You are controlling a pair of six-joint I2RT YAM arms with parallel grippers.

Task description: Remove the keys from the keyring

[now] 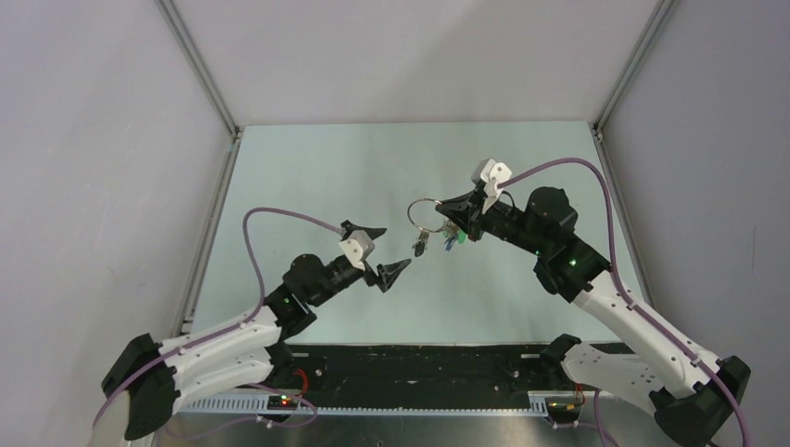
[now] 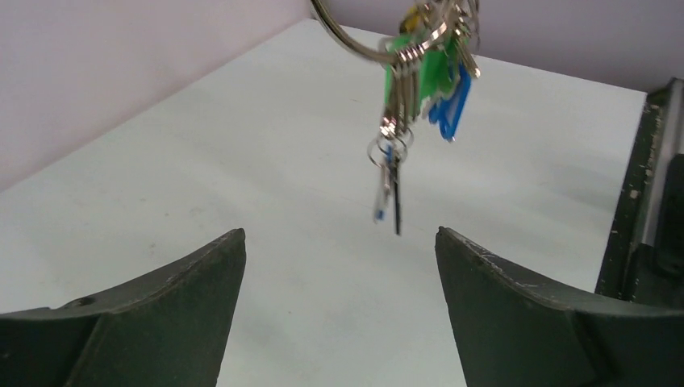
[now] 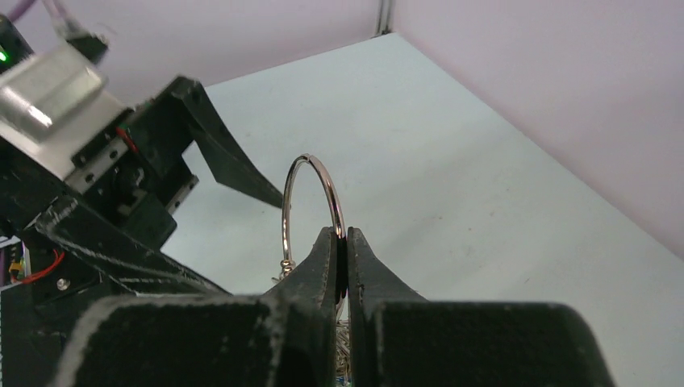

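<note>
My right gripper (image 1: 445, 207) is shut on the keyring (image 1: 424, 212), a thin silver ring held above the table; in the right wrist view the ring (image 3: 310, 173) stands up from between my closed fingertips (image 3: 345, 235). The keys (image 1: 445, 237) hang below the ring, with green and blue heads showing (image 2: 440, 76) and two thin keys (image 2: 391, 189) dangling lowest. My left gripper (image 1: 379, 250) is open and empty, just left of and below the hanging keys; its fingers (image 2: 193, 298) frame the keys from below in the left wrist view.
The pale table (image 1: 326, 186) is walled by grey panels with metal rails (image 1: 200, 74) at the corners. A black strip (image 1: 419, 368) runs along the near edge between the arm bases.
</note>
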